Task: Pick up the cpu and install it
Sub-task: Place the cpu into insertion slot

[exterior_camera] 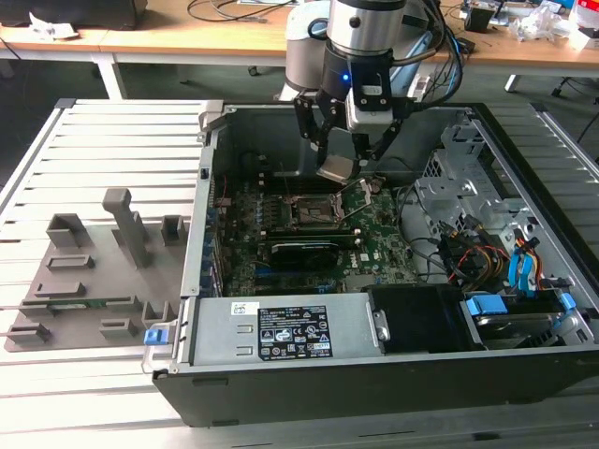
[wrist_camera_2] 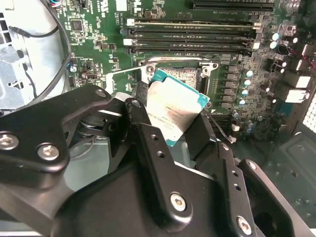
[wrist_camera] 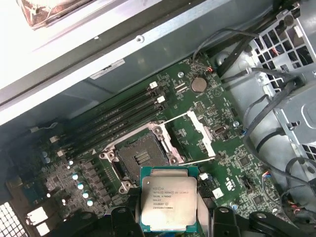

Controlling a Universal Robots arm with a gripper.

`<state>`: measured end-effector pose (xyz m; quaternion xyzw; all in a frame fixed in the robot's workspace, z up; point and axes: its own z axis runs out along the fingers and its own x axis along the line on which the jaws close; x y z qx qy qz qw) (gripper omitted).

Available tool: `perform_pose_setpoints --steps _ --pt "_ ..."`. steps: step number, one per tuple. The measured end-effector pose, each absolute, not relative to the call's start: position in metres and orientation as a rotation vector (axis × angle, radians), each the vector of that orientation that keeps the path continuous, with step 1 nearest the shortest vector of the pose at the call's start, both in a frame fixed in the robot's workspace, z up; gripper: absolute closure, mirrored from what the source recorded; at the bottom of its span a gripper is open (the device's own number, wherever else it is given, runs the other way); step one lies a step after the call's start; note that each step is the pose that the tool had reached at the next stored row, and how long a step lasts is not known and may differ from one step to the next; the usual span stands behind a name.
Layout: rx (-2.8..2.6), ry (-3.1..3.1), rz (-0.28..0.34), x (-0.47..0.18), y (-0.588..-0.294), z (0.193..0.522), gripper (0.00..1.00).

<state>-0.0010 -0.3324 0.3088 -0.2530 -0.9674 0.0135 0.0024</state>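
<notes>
An open desktop computer case (exterior_camera: 201, 281) lies on its side on a slatted aluminium table (exterior_camera: 94, 131). On the exterior view's left, a grey moulded fixture plate (exterior_camera: 84, 281) with upright holders rests on the same slats. Behind the table runs a wooden desk (exterior_camera: 187, 28) strewn with cables and small items too small to identify.

Inside the case, the green motherboard (wrist_camera: 222, 168) carries the black-framed socket (wrist_camera: 138, 158), which stands empty. Its metal load plate (wrist_camera: 200, 136) is swung open beside it. Long memory slots (wrist_camera_2: 192, 34) run just beside the socket, and a coin cell (wrist_camera: 198, 84) sits further out. The power supply (exterior_camera: 290, 332) lies along the case's near wall, with blue-tabbed drive bays (exterior_camera: 491, 304) on the exterior view's right.

The gripper (exterior_camera: 337, 161) is clamped on the cpu (wrist_camera: 169, 203), with 2 black fingers (wrist_camera_2: 140, 101) pressing on opposite edges. The chip hangs tilted above the board, near the socket but not in it, metal lid toward the cameras.

The chip's underside is hidden. In both wrist views the fingertips disappear behind its edges, and in the second the black linkage covers much of the board. The arm's upper part and the case's near right corner are cut off in the exterior view, where the socket's contacts cannot be made out.
</notes>
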Motion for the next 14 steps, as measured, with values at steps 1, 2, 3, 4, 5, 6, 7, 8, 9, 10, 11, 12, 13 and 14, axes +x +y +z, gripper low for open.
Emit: perform_pose_setpoints --steps 1,2,3,4,5,6,7,8,9,10,11,12,13,14 --pt "-0.817 -3.028 0.042 -0.001 -0.3324 0.3088 0.45" --pt "-0.839 -3.022 0.043 -0.001 -0.3324 0.3088 0.45" --pt "-0.849 -3.019 0.043 -0.001 -0.3324 0.3088 0.45" --pt "-0.859 -3.016 0.043 -0.001 -0.3324 0.3088 0.45" --pt "-0.878 -3.011 0.043 -0.001 -0.3324 0.3088 0.45" --pt "-0.895 -3.005 0.043 -0.001 -0.3324 0.3088 0.45" --pt "-0.912 -3.0 0.043 -0.001 -0.3324 0.3088 0.45" --pt "-0.925 -2.996 0.043 -0.001 -0.3324 0.3088 0.45" --pt "-0.937 -2.992 0.043 -0.001 -0.3324 0.3088 0.45" --pt "-0.946 -2.989 0.043 -0.001 -0.3324 0.3088 0.45" --pt "-0.959 -2.985 0.043 -0.001 -0.3324 0.3088 0.45" --pt "-0.97 -2.981 0.043 -0.001 -0.3324 0.3088 0.45" --pt "-0.98 -2.978 0.043 -0.001 -0.3324 0.3088 0.45" --pt "-0.996 -2.972 0.043 -0.001 -0.3324 0.3087 0.45"
